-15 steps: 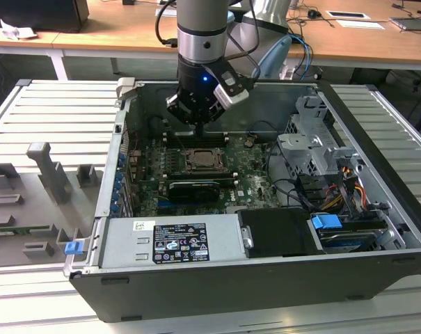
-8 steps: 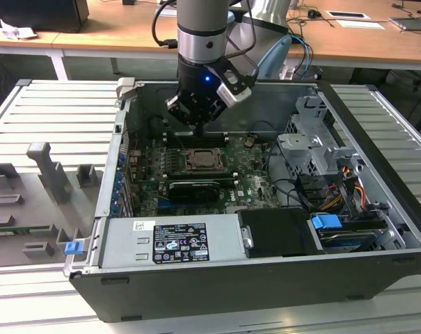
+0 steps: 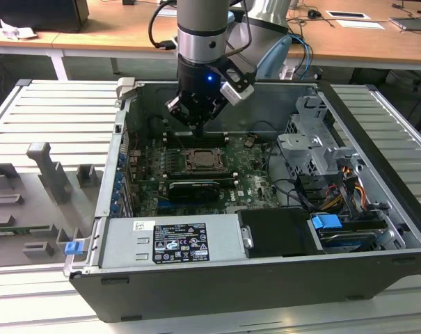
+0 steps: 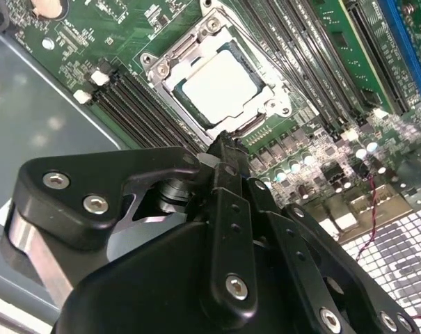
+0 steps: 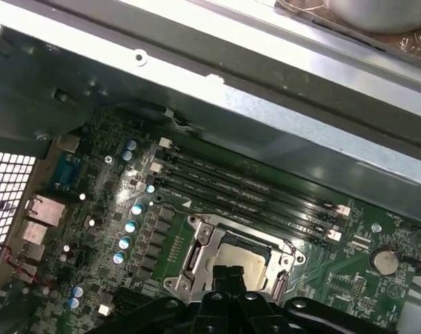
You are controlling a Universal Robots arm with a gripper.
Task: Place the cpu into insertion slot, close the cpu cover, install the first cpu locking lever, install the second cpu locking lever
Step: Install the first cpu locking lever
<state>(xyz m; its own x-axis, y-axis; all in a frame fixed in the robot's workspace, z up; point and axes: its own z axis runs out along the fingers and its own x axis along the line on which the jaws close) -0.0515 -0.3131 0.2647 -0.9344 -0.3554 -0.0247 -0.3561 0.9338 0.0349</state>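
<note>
The cpu (image 4: pixel 217 87) lies flat in the insertion slot (image 4: pixel 274 104) on the green motherboard, its pale metal top facing up. The cpu cover (image 4: pixel 170 69), a grey metal frame, lies down around the chip. I cannot tell how the locking levers stand. My gripper (image 4: pixel 224 146) hangs a short way above the socket's edge, its black fingers (image 4: pixel 227 182) shut together on nothing. In the exterior view the gripper (image 3: pixel 195 122) hovers just behind the socket (image 3: pixel 204 161) inside the open computer case. The first wrist view shows the fingertips (image 5: pixel 220 277) over the cpu (image 5: pixel 255 257) and cover (image 5: pixel 200 254).
Long black memory slots (image 5: pixel 252 191) run beside the socket. A drive cage (image 3: pixel 314 139) with cables fills the exterior view's right side of the case. The power supply (image 3: pixel 172 240) sits at the front. Case walls (image 3: pixel 123 139) surround the board. Grey fixtures (image 3: pixel 43 181) stand outside the case.
</note>
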